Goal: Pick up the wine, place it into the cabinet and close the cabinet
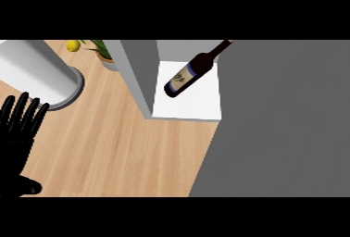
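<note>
So the wine bottle (187, 74) is already sitting in the cabinet (139, 69), on the white shelf floor just right of the cabinet's grey side wall. It looks tipped, leaning to the right; from this steep angle its long axis runs from the neck at the upper right down to the base at the lower left, label facing us. Nothing is touching it.

The only robot hand I can see is the left robot hand (21, 121), way over at the far left edge, well apart from the cabinet and a bit below it in the view. Fingers are straight and spread, pointing up, holding nothing, so it's released and basically just resting there. The right one isn't in view at all, so no call on that.

The big grey slab (280, 120) filling everything right of the cabinet is, I'd guess, the open door seen from above. If so, the placing part looks done and what's left is swinging it shut. The door is on the right of the cabinet, so the right arm would be the natural one for it, the left robot hand being on the wrong side with the cabinet wall in between.

Other stuff: a white cylinder (34, 69) left of the cabinet on the wooden worktop (130, 152), plus a potted plant (101, 50) with a yellow bloom.
</note>
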Tool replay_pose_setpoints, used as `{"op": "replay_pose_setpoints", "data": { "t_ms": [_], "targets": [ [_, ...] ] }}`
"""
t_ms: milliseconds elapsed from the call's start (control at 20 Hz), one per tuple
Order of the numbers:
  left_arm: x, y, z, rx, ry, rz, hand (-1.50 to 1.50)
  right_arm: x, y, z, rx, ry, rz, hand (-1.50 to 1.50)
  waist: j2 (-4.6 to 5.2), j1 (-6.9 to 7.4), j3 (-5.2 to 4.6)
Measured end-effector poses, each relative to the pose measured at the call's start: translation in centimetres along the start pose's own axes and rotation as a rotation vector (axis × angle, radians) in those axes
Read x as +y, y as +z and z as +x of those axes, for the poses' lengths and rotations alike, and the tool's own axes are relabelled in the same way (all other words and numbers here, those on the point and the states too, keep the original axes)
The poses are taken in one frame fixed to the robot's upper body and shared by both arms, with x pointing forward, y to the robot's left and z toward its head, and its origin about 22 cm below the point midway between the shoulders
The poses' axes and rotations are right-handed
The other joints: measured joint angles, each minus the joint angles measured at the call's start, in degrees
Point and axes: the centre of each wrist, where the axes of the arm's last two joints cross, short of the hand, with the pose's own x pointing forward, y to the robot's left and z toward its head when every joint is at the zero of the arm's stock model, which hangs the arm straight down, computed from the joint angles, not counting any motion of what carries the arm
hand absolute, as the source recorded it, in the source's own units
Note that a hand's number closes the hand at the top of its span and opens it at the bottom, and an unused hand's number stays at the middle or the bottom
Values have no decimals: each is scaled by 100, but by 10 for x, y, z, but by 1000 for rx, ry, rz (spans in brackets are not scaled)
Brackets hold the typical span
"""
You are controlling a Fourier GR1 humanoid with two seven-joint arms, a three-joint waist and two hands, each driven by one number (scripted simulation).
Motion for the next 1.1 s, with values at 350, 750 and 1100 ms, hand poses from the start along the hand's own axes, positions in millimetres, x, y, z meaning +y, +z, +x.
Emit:
{"op": "replay_pose_setpoints", "data": {
  "t_ms": [350, 750, 1100],
  "targets": [
    [7, -4, 4, 8, 6, -13, -150, 7, -45, 3, -30, -67, 20, 150, 7, 91, -3],
    [23, -4, 11, 13, -5, 8, -150, 44, -134, 29, -57, -167, 64, 150, -15, -4, 20],
    [33, -3, 13, -1, -2, 27, -150, 45, -204, 36, -23, -184, 43, 150, -15, -85, 40]
  ]
}}
